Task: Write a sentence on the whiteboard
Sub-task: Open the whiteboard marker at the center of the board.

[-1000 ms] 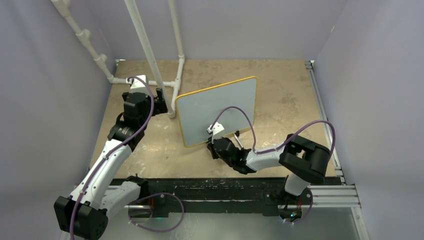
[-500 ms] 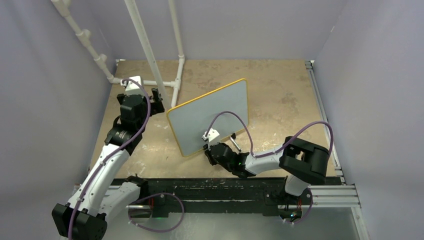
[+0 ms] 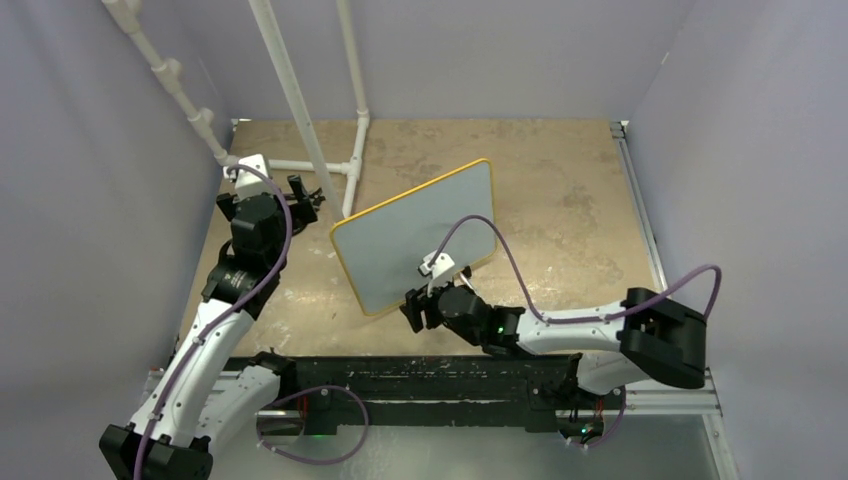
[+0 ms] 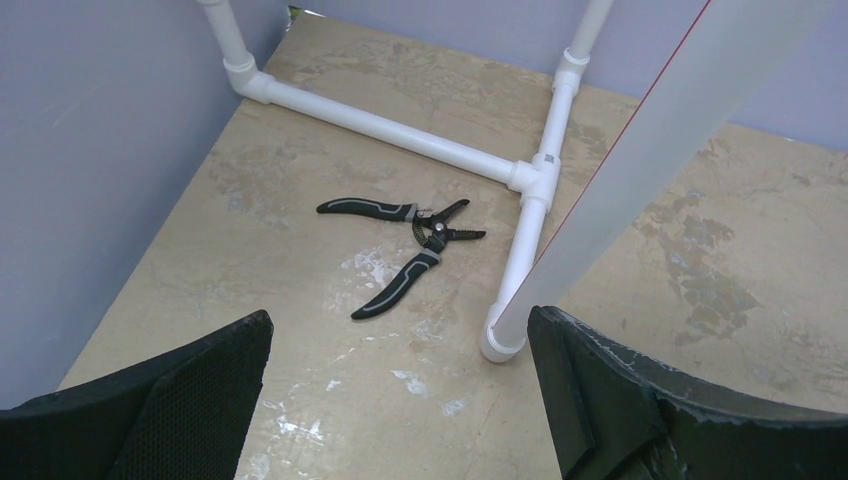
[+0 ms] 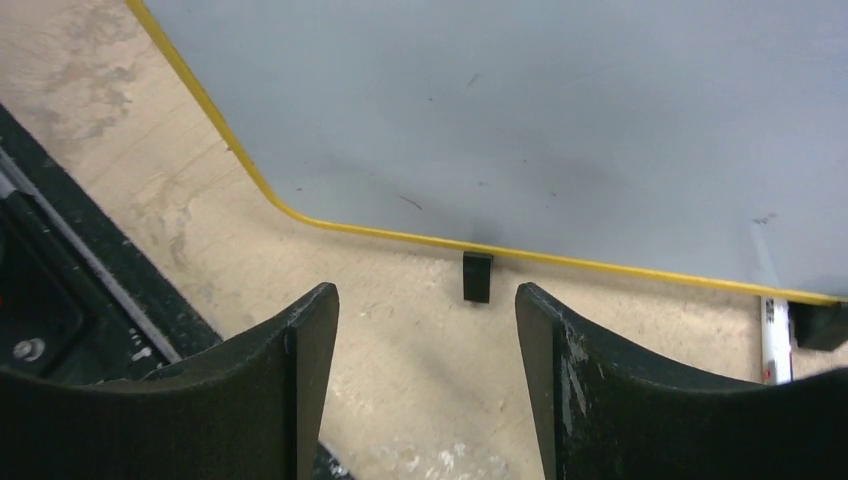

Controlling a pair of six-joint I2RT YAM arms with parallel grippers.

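Top external view: I read no brand, label or lettering; the whiteboard (image 3: 400,235) shows a plain pale face inside its yellow-orange rim. It stands tilted near the middle of the mottled beige table (image 3: 570,190), corner-on to me. Grey-violet walls (image 3: 500,50) close the cell on three sides, a white pipe frame (image 3: 292,95) rises at the far left, and a black rail (image 3: 440,375) runs along the near edge. The left gripper (image 3: 303,190) sits beside the frame, apart from the board's left corner. The right gripper (image 3: 418,308) sits low at the board's near edge; I cannot tell from here whether it touches. Left wrist view: no writing. Black-handled pliers (image 4: 395,250) lie opened on the table just beside the frame's tee joint. The left fingers (image 4: 170,400) stand spread wide with only bare table between them. Right wrist view: the board face carries only faint specks, nothing legible. A small black foot (image 5: 477,276) rests on the table under the rim, and a thin white stick (image 5: 771,335) lies below the right end. The right fingers (image 5: 290,390) are parted, gripping nothing, just short of the rim.
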